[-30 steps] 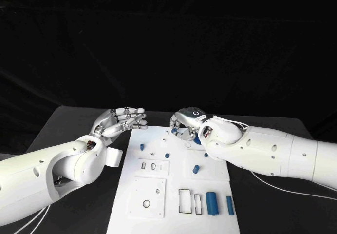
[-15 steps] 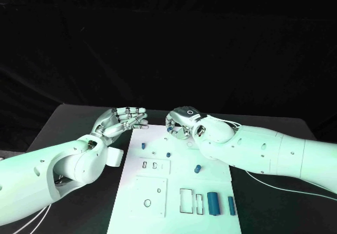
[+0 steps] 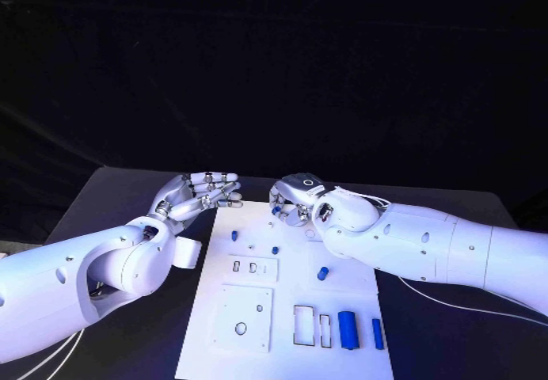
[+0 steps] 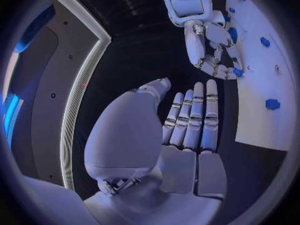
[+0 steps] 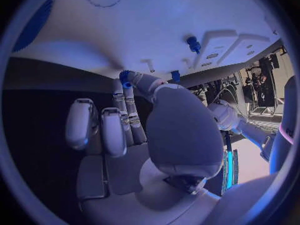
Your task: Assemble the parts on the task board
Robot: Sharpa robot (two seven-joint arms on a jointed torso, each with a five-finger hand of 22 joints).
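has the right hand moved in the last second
Yes. The right hand has shifted toward the robot's left along the far end of the task board, closer to the left hand.

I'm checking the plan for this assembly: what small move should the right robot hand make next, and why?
Probably open the right robot hand a little to release its part on the task board. In the right wrist view a small blue part sits pinched at its fingertips, just over the board's far end. The left robot hand holds nothing.

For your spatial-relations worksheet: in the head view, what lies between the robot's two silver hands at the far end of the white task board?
Only the white task board's bare far corner and black table lie between the left hand and right hand.
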